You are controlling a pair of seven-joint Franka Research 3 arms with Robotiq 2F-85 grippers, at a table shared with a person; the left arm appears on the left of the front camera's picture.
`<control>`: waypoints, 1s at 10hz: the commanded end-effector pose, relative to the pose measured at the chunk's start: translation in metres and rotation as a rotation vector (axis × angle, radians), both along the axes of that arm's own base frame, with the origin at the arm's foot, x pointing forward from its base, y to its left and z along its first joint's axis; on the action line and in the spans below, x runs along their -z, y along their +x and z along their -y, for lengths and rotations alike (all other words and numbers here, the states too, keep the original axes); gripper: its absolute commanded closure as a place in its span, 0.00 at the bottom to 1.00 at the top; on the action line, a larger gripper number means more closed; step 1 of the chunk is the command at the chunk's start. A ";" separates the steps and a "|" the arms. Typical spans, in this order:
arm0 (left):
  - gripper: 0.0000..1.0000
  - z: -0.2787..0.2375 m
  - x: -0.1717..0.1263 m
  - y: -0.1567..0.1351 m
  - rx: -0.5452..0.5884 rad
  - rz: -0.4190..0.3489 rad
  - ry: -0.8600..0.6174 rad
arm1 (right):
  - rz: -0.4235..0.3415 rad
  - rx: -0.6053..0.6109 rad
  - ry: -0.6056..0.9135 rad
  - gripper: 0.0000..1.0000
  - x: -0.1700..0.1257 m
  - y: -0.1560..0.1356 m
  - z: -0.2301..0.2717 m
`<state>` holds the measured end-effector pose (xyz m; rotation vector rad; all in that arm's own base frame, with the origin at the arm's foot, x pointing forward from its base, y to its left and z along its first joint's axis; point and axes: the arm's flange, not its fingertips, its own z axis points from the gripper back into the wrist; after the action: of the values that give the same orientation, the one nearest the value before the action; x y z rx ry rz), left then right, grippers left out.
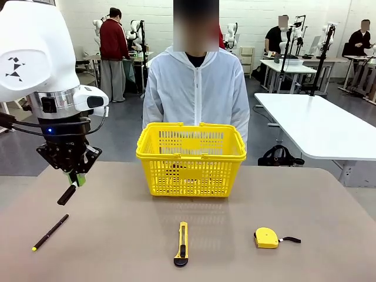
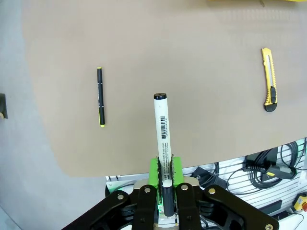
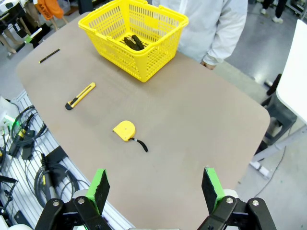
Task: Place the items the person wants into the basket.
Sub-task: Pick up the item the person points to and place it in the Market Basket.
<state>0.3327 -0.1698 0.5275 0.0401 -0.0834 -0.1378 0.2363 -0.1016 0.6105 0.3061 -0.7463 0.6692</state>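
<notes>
At the left of the front view, the left end effector [image 1: 77, 175] hangs above the table [image 1: 117, 235], clamped on the marker pen [image 1: 66, 195]. The utility knife [image 1: 182, 242] lies at lower centre, below the yellow basket [image 1: 191, 157]. In the right wrist view, the right end effector [image 3: 156, 187] gapes wide.
</notes>
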 end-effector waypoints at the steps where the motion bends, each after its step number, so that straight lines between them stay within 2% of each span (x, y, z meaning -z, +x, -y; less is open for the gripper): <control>1: 0.98 0.000 0.008 0.002 -0.005 0.004 0.005 | -0.009 0.000 -0.002 0.00 -0.001 0.002 0.001; 2: 0.98 0.000 0.008 0.002 -0.005 0.004 0.005 | -0.009 0.000 -0.002 0.00 -0.001 0.002 0.001; 3: 0.88 0.000 0.003 0.000 0.000 -0.006 0.003 | -0.009 0.000 -0.002 0.00 -0.001 0.002 0.001; 4: 0.88 0.015 -0.029 0.037 0.132 0.007 0.038 | -0.009 0.000 -0.002 0.00 -0.001 0.002 0.001; 5: 0.88 0.040 -0.059 0.089 0.247 -0.018 0.087 | -0.009 0.000 -0.002 0.00 -0.001 0.002 0.001; 6: 0.88 0.066 -0.073 0.115 0.310 -0.003 0.111 | -0.009 0.000 -0.002 0.00 -0.001 0.002 0.001; 7: 0.88 0.094 -0.080 0.130 0.372 0.035 0.165 | -0.009 0.000 -0.002 0.00 -0.001 0.002 0.001; 9: 0.88 0.152 -0.087 0.197 0.569 -0.014 0.164 | -0.009 0.000 -0.002 0.00 -0.001 0.002 0.001; 10: 0.88 0.174 -0.069 0.198 0.636 0.006 0.107 | -0.009 0.000 -0.002 0.00 -0.001 0.002 0.001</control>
<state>0.5134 -0.3246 0.5892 0.1321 -0.1036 -0.6872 0.2363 -0.1015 0.6109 0.3055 -0.7465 0.6695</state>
